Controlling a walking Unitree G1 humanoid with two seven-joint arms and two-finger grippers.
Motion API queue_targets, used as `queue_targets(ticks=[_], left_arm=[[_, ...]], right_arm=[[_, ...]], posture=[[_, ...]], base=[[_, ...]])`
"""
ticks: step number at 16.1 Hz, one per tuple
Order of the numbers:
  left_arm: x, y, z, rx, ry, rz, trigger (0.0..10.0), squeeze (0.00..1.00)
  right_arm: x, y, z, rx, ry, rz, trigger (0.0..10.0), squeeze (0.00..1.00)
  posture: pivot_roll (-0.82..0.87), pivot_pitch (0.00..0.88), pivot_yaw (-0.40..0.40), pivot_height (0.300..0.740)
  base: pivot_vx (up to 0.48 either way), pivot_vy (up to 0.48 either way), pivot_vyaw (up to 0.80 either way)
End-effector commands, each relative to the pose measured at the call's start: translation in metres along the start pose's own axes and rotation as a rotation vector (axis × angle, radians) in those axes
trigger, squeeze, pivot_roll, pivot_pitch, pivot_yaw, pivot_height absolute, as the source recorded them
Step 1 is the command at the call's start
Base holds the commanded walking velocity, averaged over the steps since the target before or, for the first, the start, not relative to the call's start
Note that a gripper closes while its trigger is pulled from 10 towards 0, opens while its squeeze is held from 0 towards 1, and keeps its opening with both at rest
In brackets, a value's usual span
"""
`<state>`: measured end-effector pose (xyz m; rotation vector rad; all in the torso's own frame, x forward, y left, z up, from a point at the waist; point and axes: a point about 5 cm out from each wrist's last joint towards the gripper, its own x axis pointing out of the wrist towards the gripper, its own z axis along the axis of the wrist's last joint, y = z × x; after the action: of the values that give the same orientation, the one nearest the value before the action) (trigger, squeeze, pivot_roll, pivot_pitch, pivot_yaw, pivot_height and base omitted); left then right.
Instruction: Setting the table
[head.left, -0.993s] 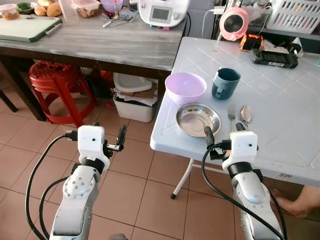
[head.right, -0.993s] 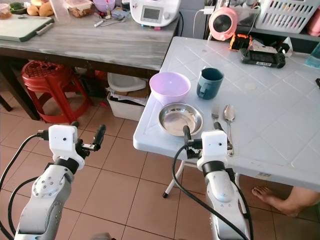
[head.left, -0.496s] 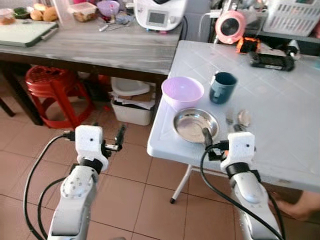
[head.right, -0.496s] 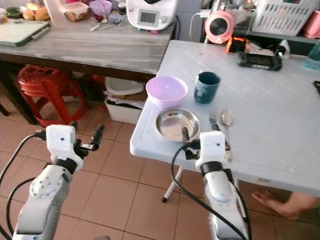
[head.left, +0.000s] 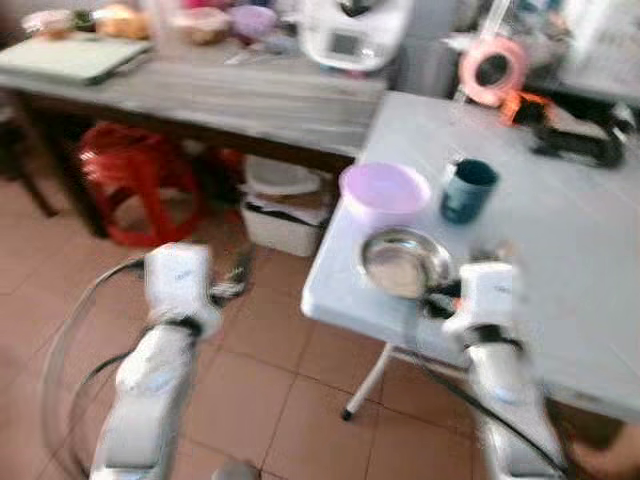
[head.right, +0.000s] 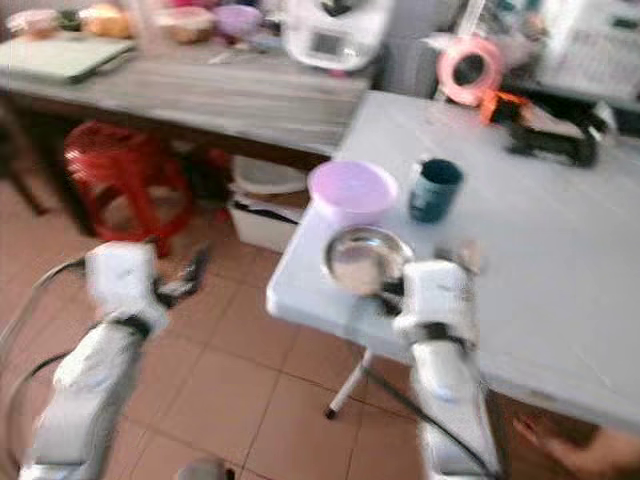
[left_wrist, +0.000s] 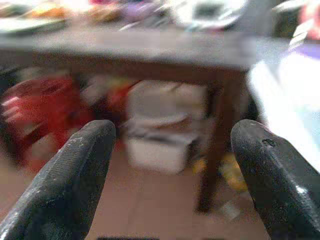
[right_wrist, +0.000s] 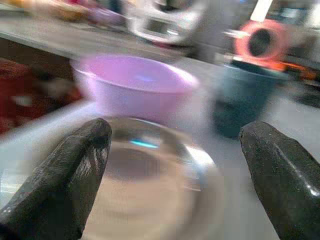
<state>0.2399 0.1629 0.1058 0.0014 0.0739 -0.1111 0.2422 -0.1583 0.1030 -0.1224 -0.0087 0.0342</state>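
1. A shiny round metal plate sits near the white table's front edge.
2. Just behind it: a lilac bowl and a dark teal mug.
3. The right gripper hovers just in front of the plate, fingers spread.
4. The left gripper hangs over the floor, fingers apart.

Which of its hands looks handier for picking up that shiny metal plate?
Probably the right hand: it is open just before the metal plate on the white table. The left hand is out over the floor, facing under the wooden table.
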Motion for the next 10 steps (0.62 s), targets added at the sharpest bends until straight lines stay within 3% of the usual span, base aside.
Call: queue_targets(ticks=[1,4,8,10], left_arm=[[0.0,-0.004,0.002,-0.003,0.0,-0.008,10.0,0.0],[0.002,0.001,0.005,-0.004,0.002,0.026,10.0,0.0],[0.013,0.002,0.016,0.037,-0.025,-0.013,10.0,0.0],[0.016,-0.001,0.012,0.052,0.005,-0.053,10.0,0.0]], right_arm=[[-0.003,-0.006,-0.002,0.004,0.013,-0.032,10.0,0.0],[0.0,-0.016,-0.008,0.114,0.056,-0.123,10.0,0.0],[0.005,-0.017,-0.003,0.115,0.033,-0.165,10.0,0.0],[0.009,-0.025,-0.001,0.145,0.036,-0.201,10.0,0.0]], posture=[[0.03,0.0,0.011,0.74],[0.03,0.0,0.027,0.74],[0.03,0.0,0.049,0.74],[0.03,0.0,0.052,0.74]], base=[[0.0,0.0,0.0],[0.0,0.0,0.0],[0.0,0.0,0.0],[0.0,0.0,0.0]])
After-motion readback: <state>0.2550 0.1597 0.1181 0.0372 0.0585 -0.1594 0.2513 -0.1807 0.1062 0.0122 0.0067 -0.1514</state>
